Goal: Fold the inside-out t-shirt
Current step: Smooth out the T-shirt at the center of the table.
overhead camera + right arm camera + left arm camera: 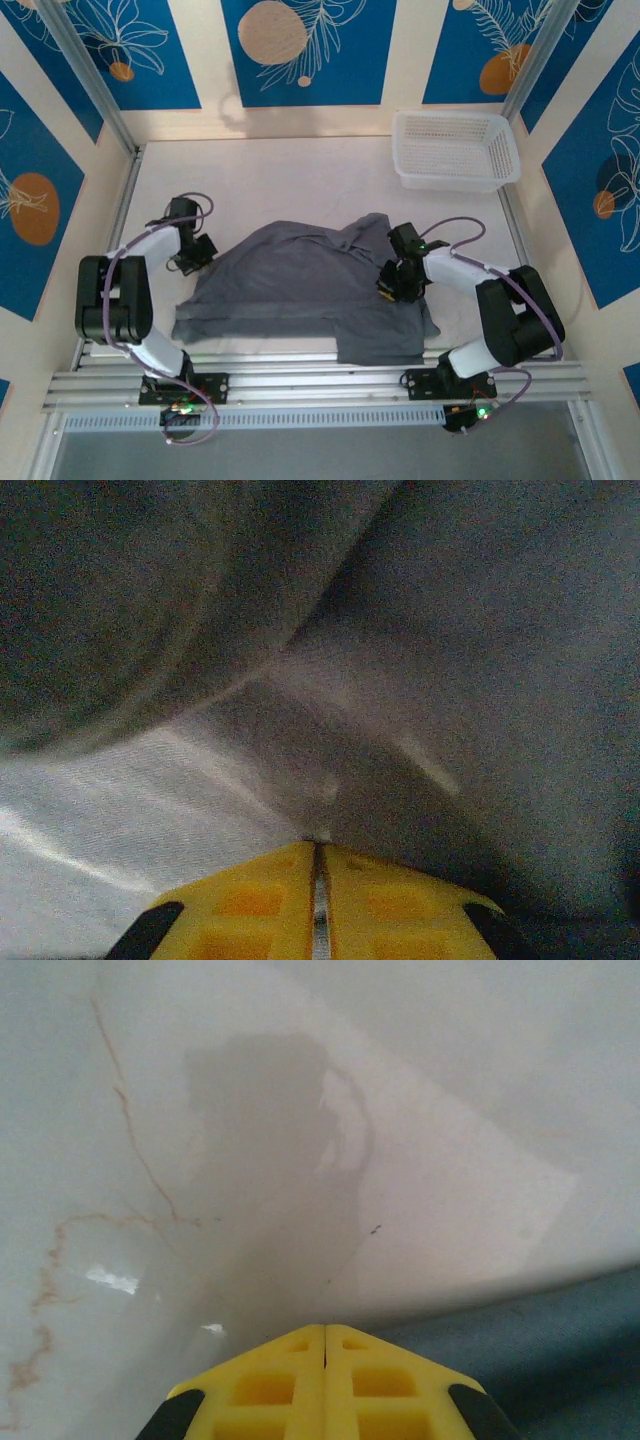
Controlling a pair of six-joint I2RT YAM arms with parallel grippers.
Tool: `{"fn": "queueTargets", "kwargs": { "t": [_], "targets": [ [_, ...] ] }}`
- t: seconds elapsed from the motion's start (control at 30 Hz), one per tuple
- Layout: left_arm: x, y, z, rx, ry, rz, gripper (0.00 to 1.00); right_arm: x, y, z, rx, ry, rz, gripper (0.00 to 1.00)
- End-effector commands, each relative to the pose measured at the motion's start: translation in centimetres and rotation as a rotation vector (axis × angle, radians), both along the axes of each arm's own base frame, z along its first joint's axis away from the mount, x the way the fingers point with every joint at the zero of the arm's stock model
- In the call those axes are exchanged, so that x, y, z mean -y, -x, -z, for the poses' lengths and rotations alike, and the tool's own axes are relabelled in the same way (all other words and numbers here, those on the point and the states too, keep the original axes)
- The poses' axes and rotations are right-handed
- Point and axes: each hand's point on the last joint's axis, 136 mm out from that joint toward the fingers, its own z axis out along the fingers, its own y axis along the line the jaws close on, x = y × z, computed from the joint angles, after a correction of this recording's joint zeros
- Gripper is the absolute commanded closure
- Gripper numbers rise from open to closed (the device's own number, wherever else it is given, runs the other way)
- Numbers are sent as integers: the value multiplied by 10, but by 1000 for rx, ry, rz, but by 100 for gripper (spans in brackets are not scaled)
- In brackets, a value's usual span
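- Currently the inside-out t-shirt [300,285] lies mid-table, nearer the arms than the white basket [455,150], which stands well apart in the far right corner. The cloth is part-gathered, with a lumpy ridge along its far right edge and a flap reaching toward the near edge at right.
- Left gripper [192,255]: at the shirt's left edge. In the wrist view its yellow fingers [270,1385] are pressed flat together with nothing between them. Bare table [200,1160] lies ahead, and grey cloth sits off to the lower right of the tips. Judgement: it holds no fabric.
- Right gripper [392,282]: on the shirt's right side. Its fingers [250,905] are all but together, with a thin slit between them and cloth tented up right at the tips. It reads as a pinch on a fold; how many layers it has cannot be told.
- Risk 1: if you pull with the right arm alone, the unheld left side will likely lag, and the shirt will bunch or skew rather than fold square.
- Risk 2: a thin nip on soft cloth could slip out under a quick pull. Go slowly.
- Risk 3: the left tips sit off the hem, so closing there catches table, not cloth. Spread them and move over the hem first.
- Risk 4: the near flap could slide off the table edge if you drag the shirt toward the arms.
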Motion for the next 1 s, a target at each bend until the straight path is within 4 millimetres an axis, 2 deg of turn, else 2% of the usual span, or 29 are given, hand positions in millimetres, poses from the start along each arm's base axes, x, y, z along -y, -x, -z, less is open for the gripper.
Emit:
{"fn": "queueTargets", "kwargs": {
  "t": [0.0, 0.1, 0.27, 0.4, 0.53, 0.6, 0.73, 0.87, 0.97],
  "targets": [
    [-12, -18, -48, 134, -82, 2, 100, 6, 6, 7, -23, 19, 14, 88],
    [-20, -21, -61, 182, -122, -8, 100, 6, 6, 6, -24, 22, 11, 88],
    [-26, -19, -59, 169, -148, -31, 100, 8, 7, 6, -30, 29, 9, 88],
    [-54, -17, -54, 141, -236, -104, 100, 7, 7, 6, -29, 29, 7, 88],
    [-78, -19, -49, 124, -207, -196, 79, 7, 8, 6, -37, 28, 5, 88],
    [-79, -22, -50, 143, -169, -210, 72, 7, 9, 5, -39, 27, 3, 87],
    [-58, -25, -58, 198, -57, -157, 64, -1, 6, -8, -22, -16, -11, 86],
    [-26, -10, -51, 179, 97, -112, 58, -11, -5, -35, 48, -60, -25, 85],
    [0, 3, -50, 189, 193, -76, 47, -7, -20, -60, 121, -59, -23, 83]
  ]
}}
